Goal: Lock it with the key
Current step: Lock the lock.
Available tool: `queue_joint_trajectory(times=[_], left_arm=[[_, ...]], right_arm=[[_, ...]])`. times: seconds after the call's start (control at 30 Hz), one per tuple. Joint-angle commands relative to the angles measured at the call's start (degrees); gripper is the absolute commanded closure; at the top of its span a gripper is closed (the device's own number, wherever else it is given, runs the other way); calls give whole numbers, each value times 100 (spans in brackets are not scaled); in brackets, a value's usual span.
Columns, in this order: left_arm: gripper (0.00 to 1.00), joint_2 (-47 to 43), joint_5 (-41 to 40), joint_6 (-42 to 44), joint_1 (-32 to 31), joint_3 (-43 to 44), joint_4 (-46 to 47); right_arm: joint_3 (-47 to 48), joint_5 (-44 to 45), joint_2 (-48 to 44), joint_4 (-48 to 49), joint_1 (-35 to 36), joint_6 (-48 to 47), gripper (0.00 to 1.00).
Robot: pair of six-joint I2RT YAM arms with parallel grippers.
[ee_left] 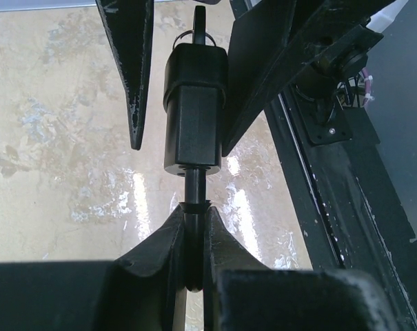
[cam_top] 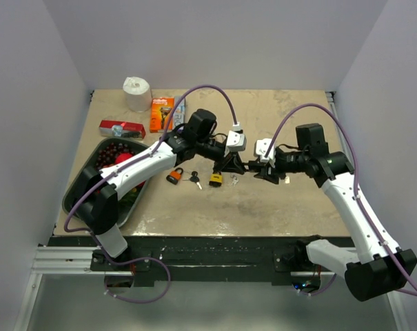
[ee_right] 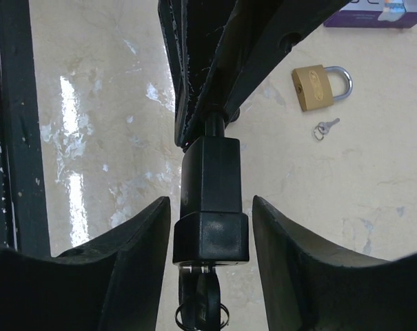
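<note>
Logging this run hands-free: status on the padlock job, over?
Left claw shut on black boxy padlock's shackle. Right claw open, flanking its body; dark key inserted. Nothing blocking.

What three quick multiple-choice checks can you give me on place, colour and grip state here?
1. The brass padlock lies: A in the tray; B on the table; C in the right pincer.
2. The held padlock, in the left pincer, is: A orange; B brass; C black.
3. The left pincer is: A shut on the shackle; B wide open; C shut on a key.
B: it rests on the table by a small key. C: black body in both wrist views. A: its fingers pinch the shackle.
</note>
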Motion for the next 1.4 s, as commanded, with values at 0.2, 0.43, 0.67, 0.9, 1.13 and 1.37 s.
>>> queue_joint_trajectory(times=[0.2,0.43,0.67,0.9,1.13,1.37], left_arm=[[100,-106,256,90,3,318,625],[81,-132,255,99,266,161,651],[56,-395,107,669,512,-94,239],[48,-686,28,723,512,-473,326],[48,-607,89,459,495,-499,616],[74,-616,150,424,477,-570,713]], right_arm=[[92,-68,14,112,53,-154,82],[197,-411,111,401,45,653,100],[215,-771,84,815,44,1182,100],[232,-991,111,1070,44,1288,100],[259,-1149,120,1228,53,1340,100],[285,-1211,76,1289,45,1402,100]])
